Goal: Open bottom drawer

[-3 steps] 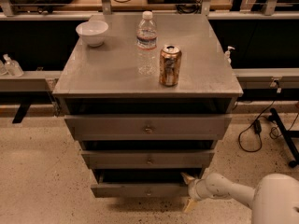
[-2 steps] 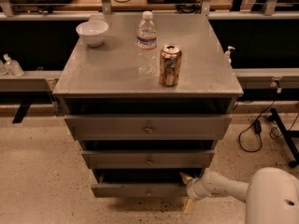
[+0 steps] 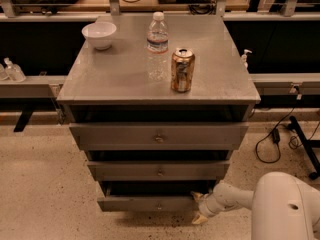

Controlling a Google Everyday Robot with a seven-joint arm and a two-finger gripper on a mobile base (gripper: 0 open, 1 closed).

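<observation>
A Google Everyday Robot's gripper (image 3: 198, 208) sits at the right end of the bottom drawer (image 3: 150, 203) of a grey metal cabinet, low in the frame at about 5 o'clock from the cabinet's centre. The jaws are spread, one tan tip at the top edge of the drawer front and the other below it. Whether they press on the metal cannot be told. The white arm (image 3: 235, 198) reaches in from the 3 o'clock side, joined to the robot's rounded white body (image 3: 286, 210) in the lower right corner.

The bottom drawer is the lowest and narrowest of three fronts and has a small round knob (image 3: 159, 206) at its centre. A dark gap shows above its front. Directly above, at 12 o'clock from it, lie the middle drawer (image 3: 159, 170) and the wide top drawer (image 3: 158, 136).

On the counter (image 3: 115, 81) a white bowl (image 3: 99, 34) stands at the far left, near 10 o'clock. A clear water bottle (image 3: 158, 46) stands upright near the middle. A drinks can (image 3: 182, 70) stands just beside it at its 4 o'clock, apart from the bottle.

Black cables (image 3: 272, 143) trail over the speckled floor (image 3: 45, 184) at 3 o'clock of the cabinet.
</observation>
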